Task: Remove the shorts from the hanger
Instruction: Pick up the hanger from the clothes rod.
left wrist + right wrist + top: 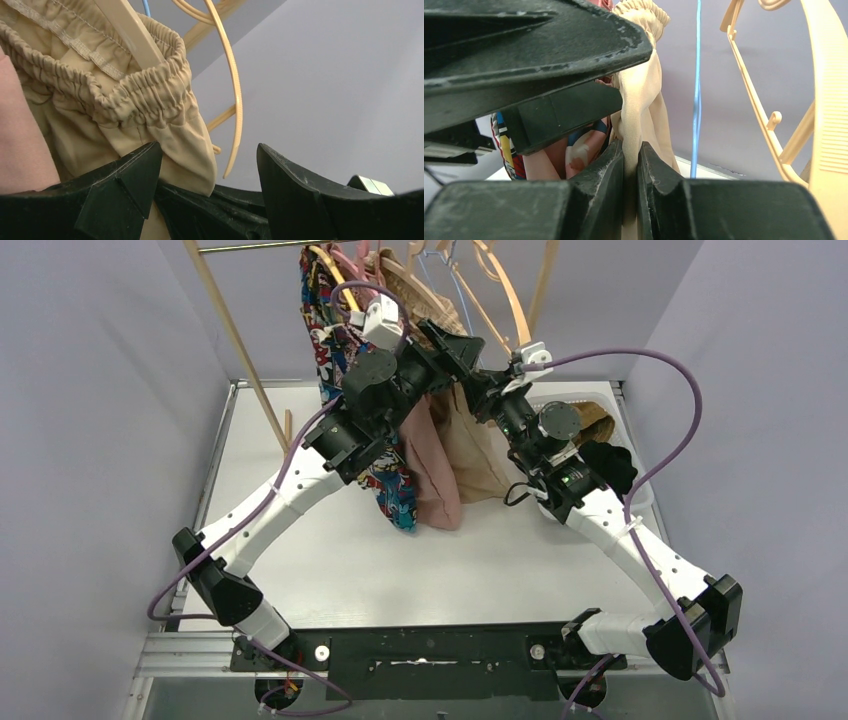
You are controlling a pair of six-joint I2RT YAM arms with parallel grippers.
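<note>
Beige shorts (pixel 478 445) hang on a cream hanger (pixel 131 37) from the rail, between plain dusty pink shorts (pixel 432 465) and the right arm. Comic-print shorts (pixel 330 345) hang further left. My right gripper (pixel 631 150) is shut on a fold of the beige shorts (pixel 641 95). My left gripper (pixel 210 155) is open just under the gathered beige waistband (pixel 145 100), with a corner of the fabric hanging between the jaws. The left arm's black body fills the upper left of the right wrist view.
Empty cream hangers (pixel 505 285) and a blue one (pixel 696 85) hang on the rail. A wooden rack leg (pixel 235 335) slants down at the left. A white bin (pixel 640 490) at the right holds black shorts (pixel 612 465) and mustard-brown shorts (pixel 596 420).
</note>
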